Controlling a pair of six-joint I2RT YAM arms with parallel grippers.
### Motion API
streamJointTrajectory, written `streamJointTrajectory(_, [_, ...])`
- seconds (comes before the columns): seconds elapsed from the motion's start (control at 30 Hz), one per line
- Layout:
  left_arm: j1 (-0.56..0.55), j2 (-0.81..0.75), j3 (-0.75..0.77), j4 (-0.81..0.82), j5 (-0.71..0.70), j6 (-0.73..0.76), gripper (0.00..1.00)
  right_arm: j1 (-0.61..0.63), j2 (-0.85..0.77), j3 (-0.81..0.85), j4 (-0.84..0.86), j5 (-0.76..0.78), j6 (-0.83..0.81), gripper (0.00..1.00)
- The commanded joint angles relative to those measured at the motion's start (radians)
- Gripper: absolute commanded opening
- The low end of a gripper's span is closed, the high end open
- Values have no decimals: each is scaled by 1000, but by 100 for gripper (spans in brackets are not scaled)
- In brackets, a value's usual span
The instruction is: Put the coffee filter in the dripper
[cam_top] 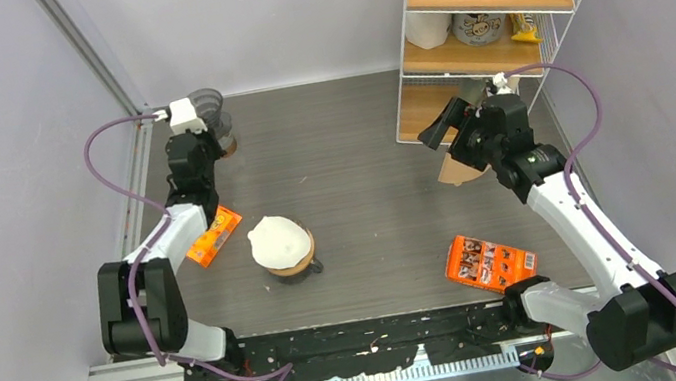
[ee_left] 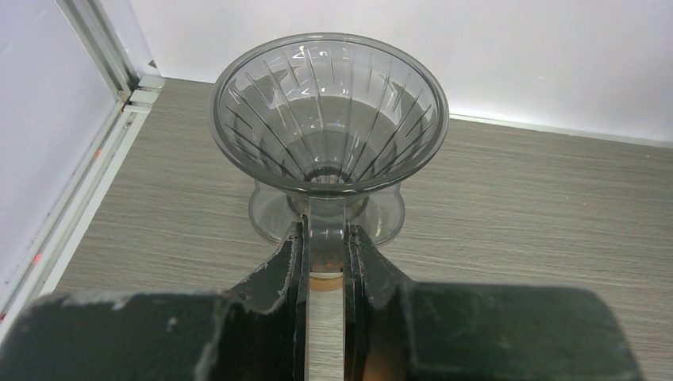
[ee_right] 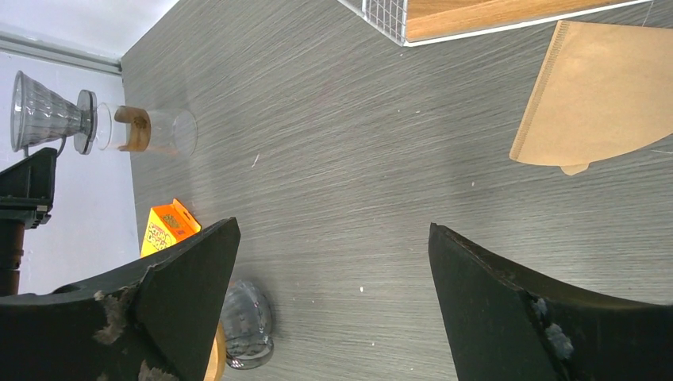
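A clear grey ribbed dripper [ee_left: 329, 119] stands at the far left on top of a glass carafe with a wooden collar [ee_right: 147, 131]; I cannot tell whether it rests on the carafe or sits just above it. My left gripper [ee_left: 327, 238] is shut on the dripper's handle; both show in the top view [cam_top: 211, 113]. A brown paper coffee filter [ee_right: 599, 95] lies flat on the table by the shelf's foot [cam_top: 457, 171]. My right gripper [ee_right: 333, 270] is open and empty, hovering just left of the filter [cam_top: 456, 137].
A second glass carafe topped with a white paper filter [cam_top: 279, 243] stands mid-table. Orange packets lie at the left [cam_top: 215, 235] and front right [cam_top: 490, 262]. A wire and wood shelf [cam_top: 491, 26] with jars and glasses stands at the back right.
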Motion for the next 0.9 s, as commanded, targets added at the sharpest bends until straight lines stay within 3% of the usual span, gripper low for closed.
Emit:
streamJointTrajectory(0.0, [7, 21, 26, 89, -18, 22, 0, -8, -21, -2, 36, -1, 15, 95])
streamJointTrajectory(0.17, [6, 37, 29, 84, -7, 8, 0, -8, -35, -14, 37, 20, 25, 95])
streamJointTrajectory(0.57, [7, 43, 21, 86, 2, 2, 11, -9, -51, -34, 37, 21, 34, 95])
streamJointTrajectory(0.87, [7, 37, 10, 97, -13, 7, 44, -10, -44, -35, 37, 19, 35, 95])
